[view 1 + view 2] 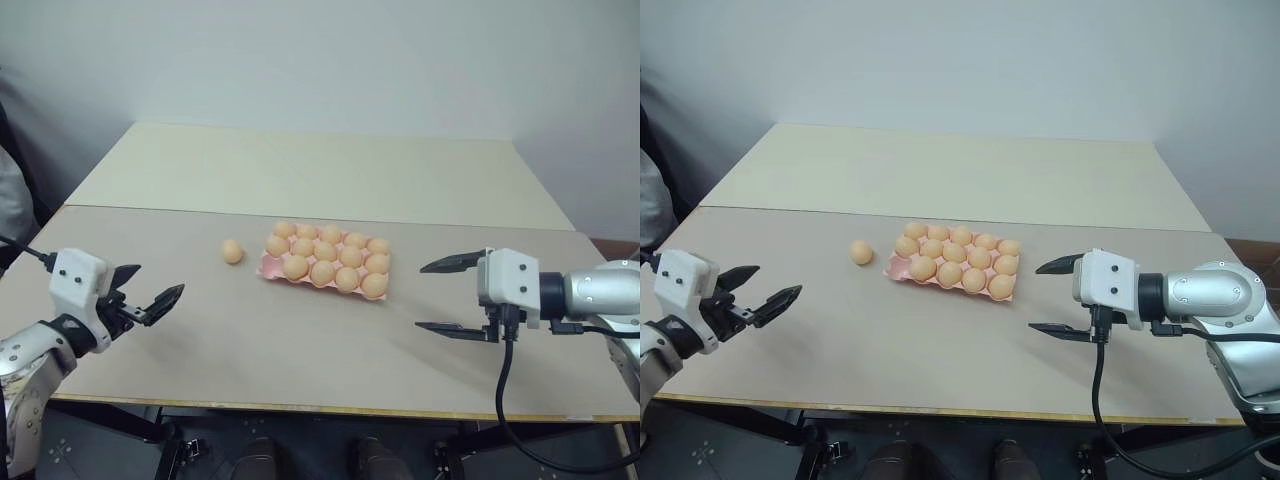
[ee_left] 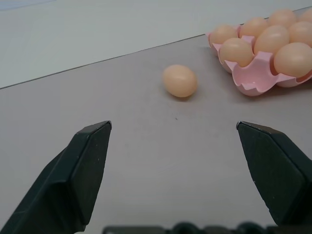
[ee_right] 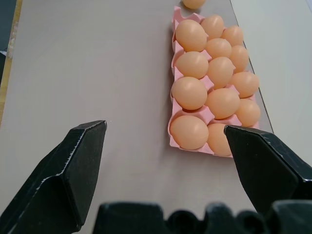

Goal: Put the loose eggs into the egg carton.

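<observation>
One loose egg (image 1: pixel 232 251), light orange-tan, lies on the table just left of the egg carton (image 1: pixel 268 266). The carton is a pale pink moulded tray whose cups hold several eggs. My left gripper (image 1: pixel 158 282) hovers open near the table's front left, pointing toward the loose egg (image 2: pixel 180 81) and well short of it, with nothing between its fingers. My right gripper (image 1: pixel 423 296) stands open to the right of the carton (image 3: pixel 171 141), facing its short end, and is empty too.
The grey-beige table (image 1: pixel 300 350) meets a paler cream tabletop (image 1: pixel 320 170) behind it along a seam. Its front edge runs just below both grippers. A black cable (image 1: pixel 505 390) hangs from the right wrist. A white wall stands beyond.
</observation>
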Robot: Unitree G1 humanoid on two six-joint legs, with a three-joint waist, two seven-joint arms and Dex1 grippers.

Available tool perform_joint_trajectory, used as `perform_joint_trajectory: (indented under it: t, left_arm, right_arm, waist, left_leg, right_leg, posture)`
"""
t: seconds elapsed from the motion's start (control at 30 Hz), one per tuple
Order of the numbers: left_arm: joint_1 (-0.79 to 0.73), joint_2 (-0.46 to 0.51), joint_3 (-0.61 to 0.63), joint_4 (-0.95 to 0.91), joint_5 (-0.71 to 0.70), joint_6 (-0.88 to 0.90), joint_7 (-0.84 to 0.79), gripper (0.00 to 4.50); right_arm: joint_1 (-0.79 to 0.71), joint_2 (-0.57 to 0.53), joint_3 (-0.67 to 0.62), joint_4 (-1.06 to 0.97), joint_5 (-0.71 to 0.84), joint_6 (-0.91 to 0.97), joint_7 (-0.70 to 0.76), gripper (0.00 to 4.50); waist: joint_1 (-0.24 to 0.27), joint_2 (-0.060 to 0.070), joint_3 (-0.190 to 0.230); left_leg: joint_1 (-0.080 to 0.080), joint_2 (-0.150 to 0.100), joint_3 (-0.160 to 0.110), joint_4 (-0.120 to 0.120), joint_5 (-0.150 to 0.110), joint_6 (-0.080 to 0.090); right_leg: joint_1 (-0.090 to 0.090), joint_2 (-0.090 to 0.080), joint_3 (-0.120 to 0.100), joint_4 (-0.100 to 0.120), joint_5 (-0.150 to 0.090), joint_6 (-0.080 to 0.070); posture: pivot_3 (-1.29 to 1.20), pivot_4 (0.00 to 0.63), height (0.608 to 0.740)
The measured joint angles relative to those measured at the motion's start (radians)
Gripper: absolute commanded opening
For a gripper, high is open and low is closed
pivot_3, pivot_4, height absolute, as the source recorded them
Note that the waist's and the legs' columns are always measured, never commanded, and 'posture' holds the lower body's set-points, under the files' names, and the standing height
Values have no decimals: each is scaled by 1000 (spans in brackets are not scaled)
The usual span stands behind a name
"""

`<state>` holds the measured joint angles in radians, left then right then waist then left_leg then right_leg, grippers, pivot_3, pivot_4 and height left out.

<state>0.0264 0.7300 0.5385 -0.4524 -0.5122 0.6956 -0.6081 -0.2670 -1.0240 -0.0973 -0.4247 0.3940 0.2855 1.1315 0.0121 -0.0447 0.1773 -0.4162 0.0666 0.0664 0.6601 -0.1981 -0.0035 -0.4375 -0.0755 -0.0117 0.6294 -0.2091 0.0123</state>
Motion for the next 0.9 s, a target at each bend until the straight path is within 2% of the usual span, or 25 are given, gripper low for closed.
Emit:
perform_joint_trajectory:
  t: [0.17,0.27,0.47,0.9]
  left_arm:
    - [-135,-27,-95,92,32,-30,37,4477]
    - [-270,-81,-192,224,86,-82,79,4477]
    - [-500,-187,-330,527,192,-210,113,4477]
    - [-714,-274,-442,989,327,-433,100,4477]
  right_arm:
    - [11,1,-4,-14,0,1,-16,4500]
    - [13,1,-7,-29,1,4,-26,4500]
    - [37,0,-27,-61,2,14,-45,4500]
    - [153,-6,-139,-160,19,91,-83,4500]
  waist:
    - [9,0,0]
    - [11,-1,-1]
    - [9,-1,-1]
    - [-1,-1,-1]
  left_leg:
    - [0,0,0,0,0,0]
    - [0,-1,0,0,0,0]
    - [-1,-1,0,0,0,0]
    - [-1,-1,0,0,0,0]
  right_leg:
    - [1,0,0,0,0,0]
    - [1,0,0,0,4,5]
    - [1,1,0,-1,5,6]
    - [1,1,0,0,5,7]
  posture:
    - [0,150,740]
    - [0,150,740]
    - [0,150,740]
    - [0,150,740]
